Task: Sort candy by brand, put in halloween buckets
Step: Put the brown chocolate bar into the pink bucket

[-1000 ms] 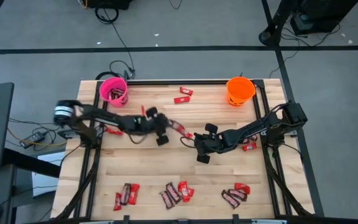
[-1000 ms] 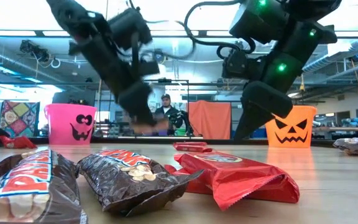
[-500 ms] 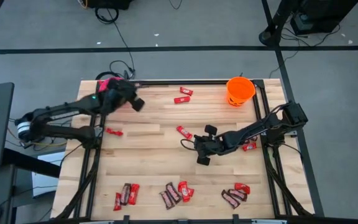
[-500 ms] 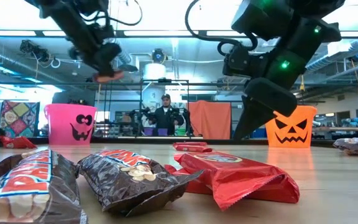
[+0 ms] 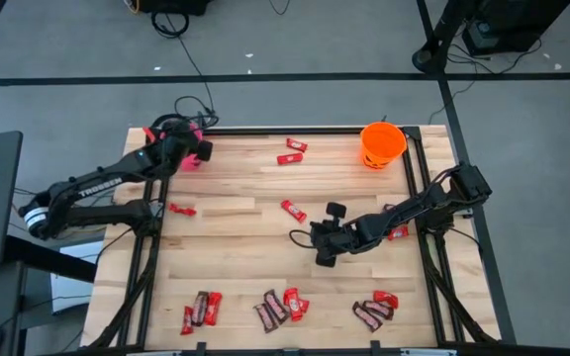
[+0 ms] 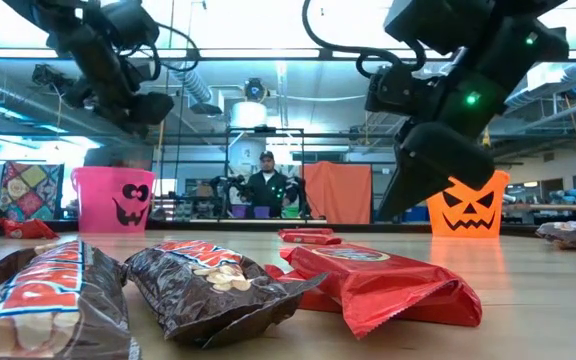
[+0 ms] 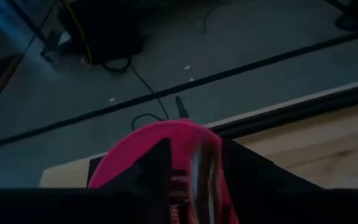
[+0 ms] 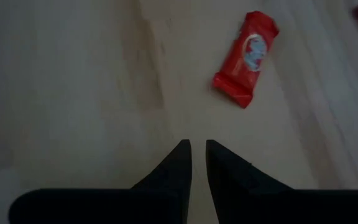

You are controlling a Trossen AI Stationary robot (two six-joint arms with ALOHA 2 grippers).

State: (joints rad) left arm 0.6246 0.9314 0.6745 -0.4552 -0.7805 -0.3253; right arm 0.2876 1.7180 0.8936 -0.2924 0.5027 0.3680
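Overhead, the left hand (image 5: 188, 151) hung directly above the pink bucket (image 5: 196, 157) at the worktop's (image 5: 226, 267) 10 o'clock corner. From its wrist camera the fingers (image 7: 157, 171) stood spread, with a blurred candy (image 7: 202, 169) streak between them over the bucket's pink rim (image 7: 123, 162); whether they touched it I cannot tell.

The right hand (image 5: 323, 247) sat near the worktop's centre, a little toward 4 o'clock, its fingers (image 8: 178, 163) nearly pressed together with only a thin gap, pinching nothing, above bare wood. A red bar (image 5: 293, 211) lay just at 10 o'clock of that hand, apart from it; the wrist camera showed the same bar (image 8: 246, 58) ahead of the fingertips.

The orange bucket (image 5: 382, 144) stood at the 2 o'clock corner. Two red bars (image 5: 291, 151) lay near the 12 o'clock edge between the buckets, and one red bar (image 5: 181, 210) lay near the 9 o'clock edge. Mixed red and brown bars lay in three clusters along the 6 o'clock edge: one (image 5: 201, 310) toward 7 o'clock, one (image 5: 280, 306) at the middle, one (image 5: 375, 308) toward 5 o'clock.

A person (image 6: 265, 187) stood in the room beyond.
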